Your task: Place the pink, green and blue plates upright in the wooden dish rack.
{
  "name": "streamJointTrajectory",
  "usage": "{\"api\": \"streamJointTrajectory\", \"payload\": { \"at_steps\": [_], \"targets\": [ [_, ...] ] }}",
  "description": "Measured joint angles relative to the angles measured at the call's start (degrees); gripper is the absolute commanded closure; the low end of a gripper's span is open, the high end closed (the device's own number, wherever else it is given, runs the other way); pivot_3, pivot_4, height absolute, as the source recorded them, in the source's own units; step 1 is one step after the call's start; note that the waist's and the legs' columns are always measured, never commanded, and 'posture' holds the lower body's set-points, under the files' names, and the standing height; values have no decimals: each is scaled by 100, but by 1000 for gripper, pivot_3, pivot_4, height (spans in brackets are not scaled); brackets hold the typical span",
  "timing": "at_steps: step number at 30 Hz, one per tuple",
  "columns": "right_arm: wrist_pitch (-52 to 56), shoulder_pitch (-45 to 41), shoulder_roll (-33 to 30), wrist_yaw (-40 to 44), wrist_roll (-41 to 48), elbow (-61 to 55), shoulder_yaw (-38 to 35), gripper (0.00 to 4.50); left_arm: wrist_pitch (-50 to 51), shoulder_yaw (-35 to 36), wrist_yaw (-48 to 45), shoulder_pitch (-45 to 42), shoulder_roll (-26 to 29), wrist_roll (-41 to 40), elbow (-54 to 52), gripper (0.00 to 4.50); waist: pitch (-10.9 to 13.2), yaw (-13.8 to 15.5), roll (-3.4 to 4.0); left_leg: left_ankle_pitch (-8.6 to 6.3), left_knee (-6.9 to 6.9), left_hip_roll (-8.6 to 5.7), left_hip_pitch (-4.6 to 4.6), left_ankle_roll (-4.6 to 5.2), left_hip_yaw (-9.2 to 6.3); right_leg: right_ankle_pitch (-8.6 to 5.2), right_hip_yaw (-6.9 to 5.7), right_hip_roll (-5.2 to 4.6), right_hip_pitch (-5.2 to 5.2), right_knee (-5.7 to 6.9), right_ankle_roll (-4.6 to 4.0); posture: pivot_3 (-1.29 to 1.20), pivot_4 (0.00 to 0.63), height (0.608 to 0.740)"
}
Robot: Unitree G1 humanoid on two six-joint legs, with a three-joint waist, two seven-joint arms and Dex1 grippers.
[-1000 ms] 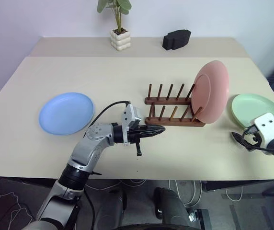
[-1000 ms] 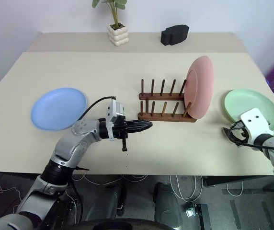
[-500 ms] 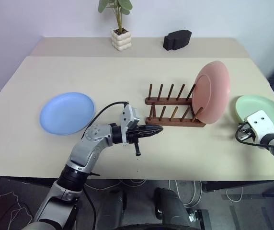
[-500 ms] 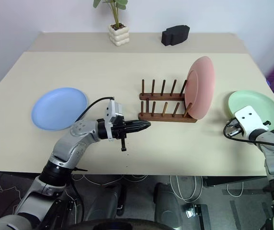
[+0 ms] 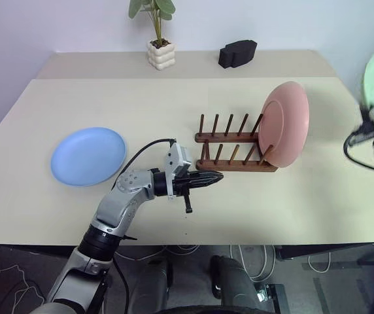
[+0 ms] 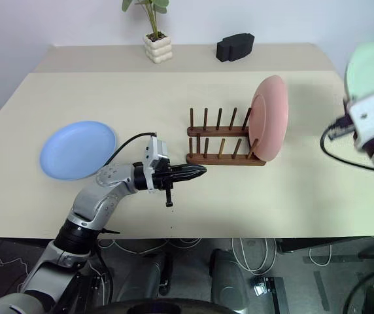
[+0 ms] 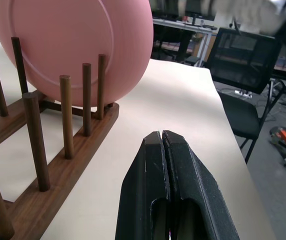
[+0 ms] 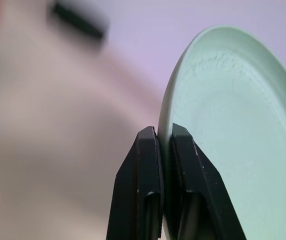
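Where pinched: right pincer (image 8: 164, 131) on green plate (image 8: 233, 130)

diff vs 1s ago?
The right pincer closed on the rim of the green plate, which lay flat on the table a second ago, and lifted it well clear. Unchanged: the left pincer, shut beside the wooden dish rack; the pink plate upright in it; the blue plate flat.

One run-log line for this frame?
pink plate: racked | green plate: right hand pinching rim, airborne | blue plate: on table | left hand: shut, empty
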Motion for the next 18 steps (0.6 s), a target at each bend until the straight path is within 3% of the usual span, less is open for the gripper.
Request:
{"api": "streamJointTrajectory", "payload": {
  "at_steps": [5,8,13,18],
  "targets": [
    [440,-1209,50,409,1040,-1047,84,4485,0,-3,12,-8,-10,1,8,4500,4,42,-10,0,0,0,-5,0,-6,0,-1,-1,-1,-5,0,0,150,740],
    [1262,-1638,391,546,2360,-1754,95,4485,3,-1,33,-8,-24,0,4,4500,6,51,-16,0,0,0,-7,0,-9,0,-2,-3,0,-6,0,0,150,740],
    [2398,-1877,1018,92,5079,-2335,-119,4485,10,2,68,-4,-60,0,-11,4500,7,53,-16,0,1,1,-8,1,-10,0,-2,-6,0,-5,-1,0,150,740],
    [2689,-1379,1833,-814,6891,-2656,-132,4485,9,8,74,-4,-42,0,-12,4500,5,41,-18,-1,1,2,-6,2,-6,1,0,-5,-2,-2,-1,0,150,740]
  ]
}}
